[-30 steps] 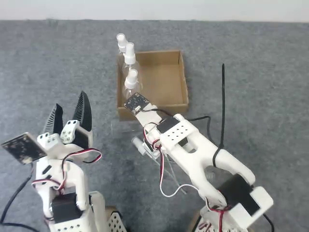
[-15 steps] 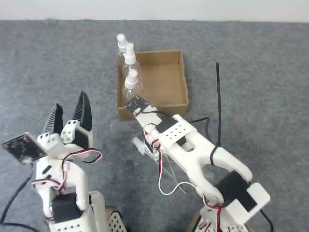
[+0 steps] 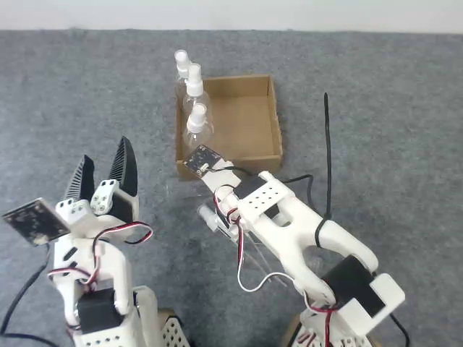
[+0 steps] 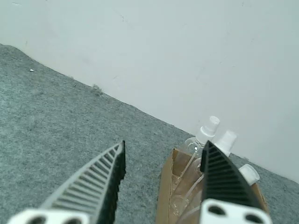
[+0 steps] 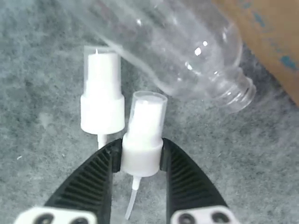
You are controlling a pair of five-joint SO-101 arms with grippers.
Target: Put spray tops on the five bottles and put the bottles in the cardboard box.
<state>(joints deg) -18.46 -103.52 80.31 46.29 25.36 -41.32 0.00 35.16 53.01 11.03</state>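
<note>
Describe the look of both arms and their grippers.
The left arm and right arm have white plastic shells, black motors and looping red, white and black wires. The left gripper and right gripper have black, ribbed, tapering fingers on white mounts with round holes. A thick black cable runs over the right arm.

Uncapped bottle (image 5: 177,44), base out of view.

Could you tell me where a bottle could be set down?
Inside the cardboard box, the right half is bare; bottles line the left wall. Carpet right of the box is open. Crowded: the carpet in front of the box, where the right gripper holds a spray top.
</note>
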